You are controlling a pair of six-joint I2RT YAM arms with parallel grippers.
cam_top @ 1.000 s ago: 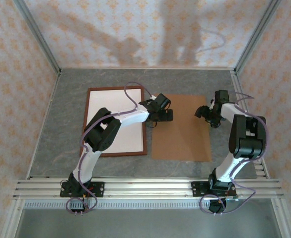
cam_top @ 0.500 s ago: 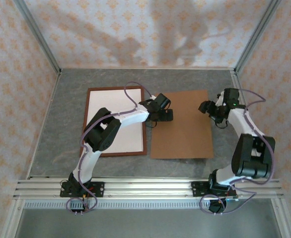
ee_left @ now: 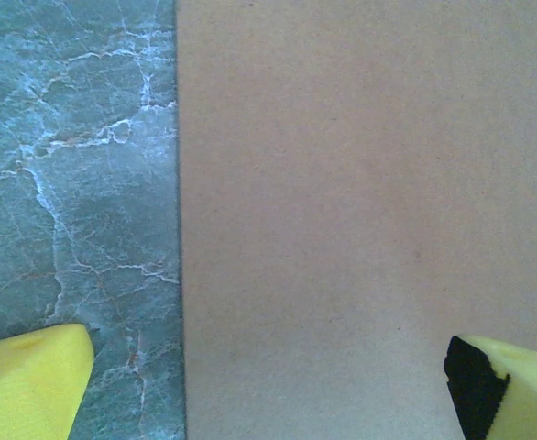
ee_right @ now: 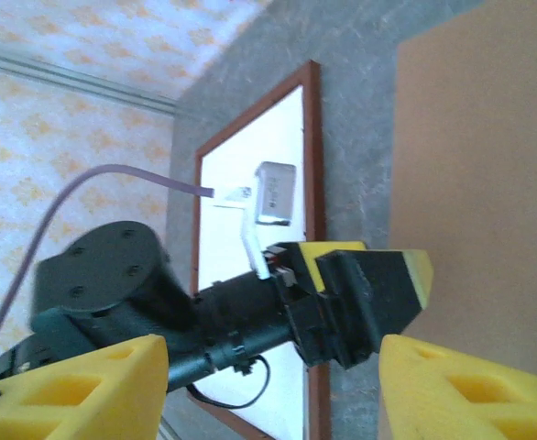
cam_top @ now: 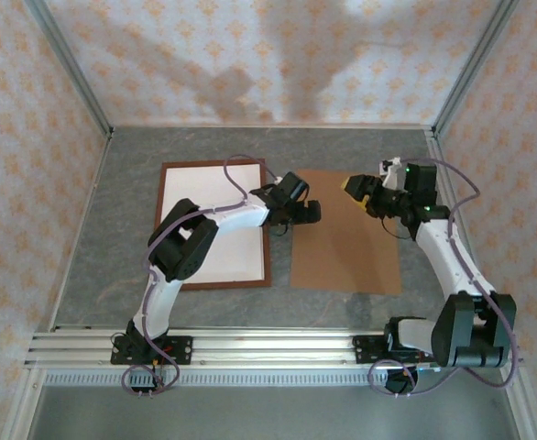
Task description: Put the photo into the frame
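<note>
- From above, the frame (cam_top: 215, 286) is lying flat on the surface (cam_top: 342, 147), just to the left of the brown board (cam_top: 346, 247). A narrow strip of surface is showing between them. Both are lying with their long sides running away from the arm bases.
- A white sheet (cam_top: 195, 183) is filling the frame. I cannot tell whether it is the photo lying face down, since no printed coast is showing on it.
- The left gripper (cam_top: 305, 213) is hovering over the board's left edge, in its far half. The right gripper (cam_top: 353, 188) is hanging over the board's far end, left of its middle and just beside the left gripper.
- In the left wrist view, the left gripper (ee_left: 268, 394) is standing wide and holding nothing. One finger is over the surface (ee_left: 76, 183) and the other over the board (ee_left: 369, 183), so the board's left edge is running between them.
- In the right wrist view, the right gripper (ee_right: 273, 385) is also standing apart with nothing between its fingers. It is looking past the board (ee_right: 479, 137) toward the frame (ee_right: 316, 137), with the left arm (ee_right: 113, 275) in front.
- To my eye, the left arm is the nearer one to the frame, and anything going from the board into the frame is going to travel leftward, across the board's left edge.
</note>
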